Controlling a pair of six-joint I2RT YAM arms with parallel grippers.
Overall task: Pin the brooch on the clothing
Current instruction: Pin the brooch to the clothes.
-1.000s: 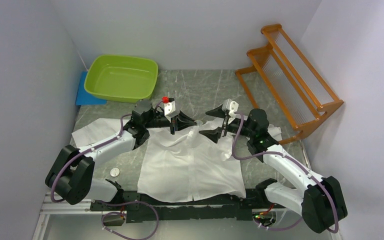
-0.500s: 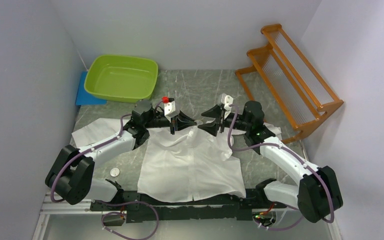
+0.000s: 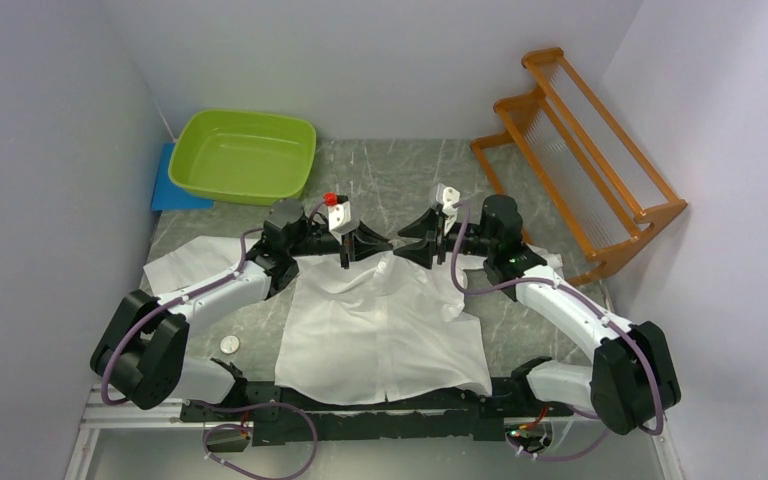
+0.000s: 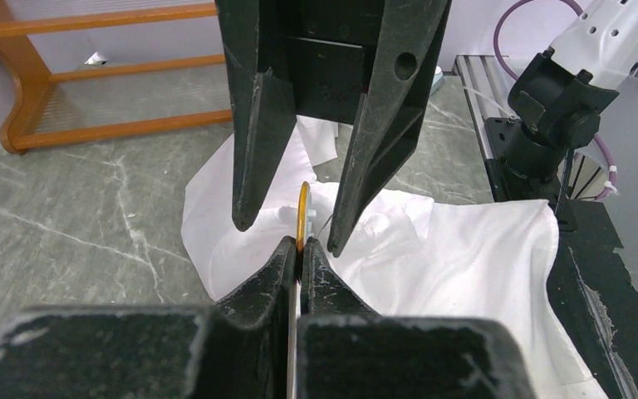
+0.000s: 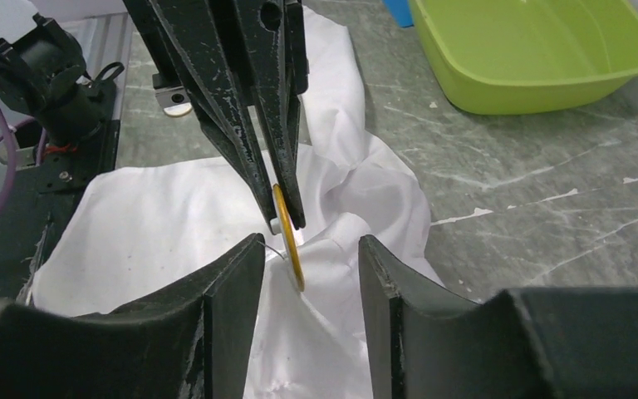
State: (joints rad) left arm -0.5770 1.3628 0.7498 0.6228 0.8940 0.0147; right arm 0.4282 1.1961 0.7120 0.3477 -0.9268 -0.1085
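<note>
The white shirt (image 3: 380, 330) lies flat on the table, collar toward the far side. My left gripper (image 3: 346, 262) is shut on the brooch (image 4: 302, 214), a thin gold disc seen edge-on, held in the air well above the shirt. In the right wrist view the brooch (image 5: 287, 237) shows its open pin wire toward the fabric, clear of the shirt cloth (image 5: 357, 216). My right gripper (image 5: 307, 258) is open, its fingers (image 5: 233, 274) on either side of the brooch. In the top view the right gripper (image 3: 438, 250) faces the left one over the collar.
A green basin (image 3: 244, 155) stands at the back left on a blue mat (image 3: 172, 188). An orange wooden rack (image 3: 580, 150) stands at the back right. A small round disc (image 3: 228, 344) lies on the table left of the shirt.
My right gripper has moved left and toward the far side, closing in on the brooch held by the left gripper. The left arm has stayed put.
</note>
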